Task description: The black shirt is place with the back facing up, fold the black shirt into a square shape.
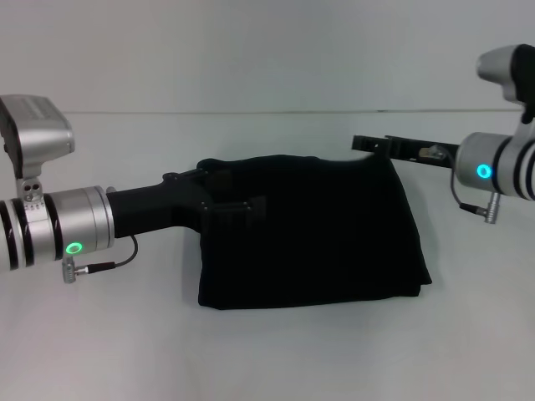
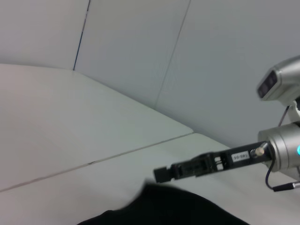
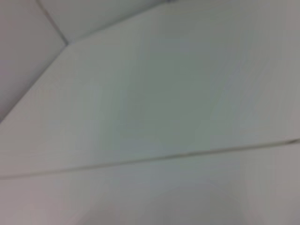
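Already folded into a compact, roughly square bundle: one black shirt (image 1: 313,234), lying mid-table (image 1: 100,351), no lettering showing. Judged nearly finished, perhaps only release and tidying of the far edge left. Two grippers counted. Left gripper (image 1: 234,200) over the shirt's near-left corner, black on black, but wide open. Right gripper (image 1: 372,144) at the far right corner, just beside the fabric, open wide and empty, nothing pinched that shows.

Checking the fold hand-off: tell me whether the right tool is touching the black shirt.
Cannot tell. In the head view the right tool ends at the black shirt's far corner; the left wrist view shows its tip just above the cloth, with no plain gap.
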Controlling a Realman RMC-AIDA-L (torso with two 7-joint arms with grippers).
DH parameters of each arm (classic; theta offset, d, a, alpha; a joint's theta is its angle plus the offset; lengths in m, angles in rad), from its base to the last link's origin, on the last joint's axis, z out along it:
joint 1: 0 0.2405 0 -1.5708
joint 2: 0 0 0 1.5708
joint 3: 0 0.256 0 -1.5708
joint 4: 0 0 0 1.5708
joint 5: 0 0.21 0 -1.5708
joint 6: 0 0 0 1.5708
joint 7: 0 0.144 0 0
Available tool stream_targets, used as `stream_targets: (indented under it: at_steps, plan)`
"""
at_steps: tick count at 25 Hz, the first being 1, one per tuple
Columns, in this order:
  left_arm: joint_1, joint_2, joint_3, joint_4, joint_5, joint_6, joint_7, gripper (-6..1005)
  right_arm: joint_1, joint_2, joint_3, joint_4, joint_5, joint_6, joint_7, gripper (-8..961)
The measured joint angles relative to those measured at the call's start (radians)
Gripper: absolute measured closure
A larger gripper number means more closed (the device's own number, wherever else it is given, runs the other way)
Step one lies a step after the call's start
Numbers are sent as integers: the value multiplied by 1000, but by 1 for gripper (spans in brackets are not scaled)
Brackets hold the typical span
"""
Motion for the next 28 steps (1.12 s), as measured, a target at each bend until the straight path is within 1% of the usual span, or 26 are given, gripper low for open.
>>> stream_targets:
  at_steps: [4,9,12,15,17,18,20,22,25,28]
  plan:
    - [4,-6,0,-1,-6,-41,0,126,-40,-12,2,-11,81,7,-54,124]
    - [-15,-3,2,-37,-28,-126,-32,127,-72,-45,1,-20,92,-42,-56,130]
    - [-31,0,7,-52,-30,-160,-56,128,-80,-74,-12,-33,81,-164,-62,134]
    - [-32,-1,2,-51,-32,-158,-58,130,-79,-105,-27,-40,59,-307,-70,137]
    - [-30,0,1,-49,-34,-149,-58,130,-79,-113,-33,-41,55,-361,-70,140]
    - [-27,1,0,-47,-34,-144,-58,131,-79,-113,-40,-41,52,-371,-71,141]
    - [-21,2,0,-43,-34,-136,-58,131,-78,-111,-60,-41,46,-376,-72,222]
    - [-15,3,0,-42,-34,-132,-58,132,-73,-103,-92,-41,33,-367,-73,303]
    - [-13,3,0,-40,-34,-131,-58,133,-57,-84,-150,-33,7,-316,-73,418]
    - [-13,3,1,-40,-33,-131,-57,134,-45,-56,-211,-28,-7,-230,-74,529]
